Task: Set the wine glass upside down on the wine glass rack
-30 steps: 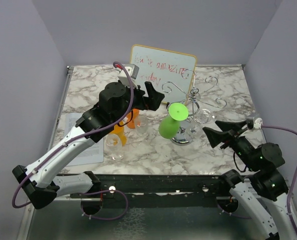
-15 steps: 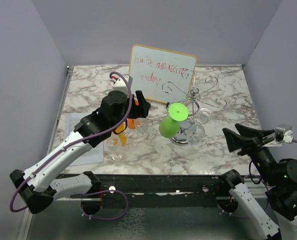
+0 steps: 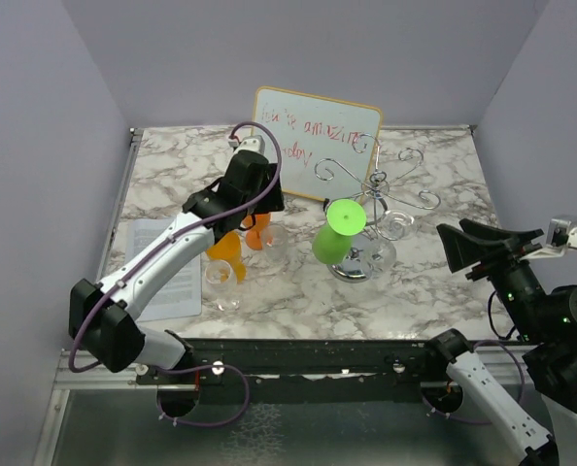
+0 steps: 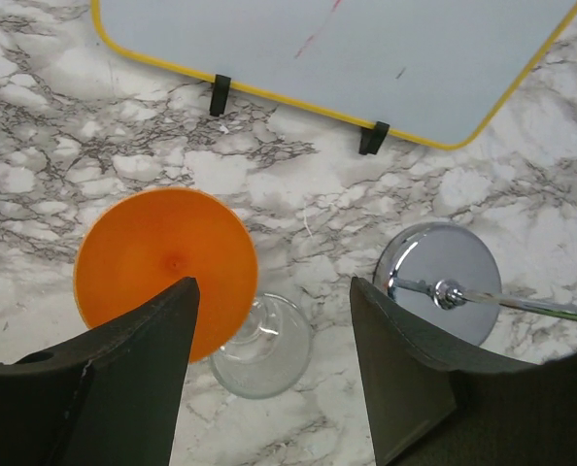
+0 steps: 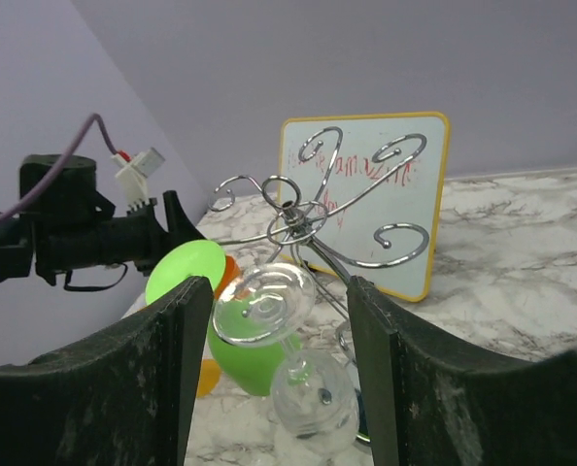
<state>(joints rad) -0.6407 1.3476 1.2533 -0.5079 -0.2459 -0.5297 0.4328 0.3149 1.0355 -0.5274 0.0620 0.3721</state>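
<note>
Your left jaws hang part open and empty over the desk (image 4: 36,146): orange wine glass (image 4: 162,267) at their 9 o'clock, clear wine glass (image 4: 262,351) at 6, both axes vertical. The wine glass rack (image 4: 439,291) stands at 3 o'clock. Your right jaws, open and empty, sit farther from the glasses.

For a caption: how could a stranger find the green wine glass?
Find the yellow-framed whiteboard at the back; a silver wire rack stands before it. On the rack hangs the green wine glass, foot up, the only coloured glass there.
</note>
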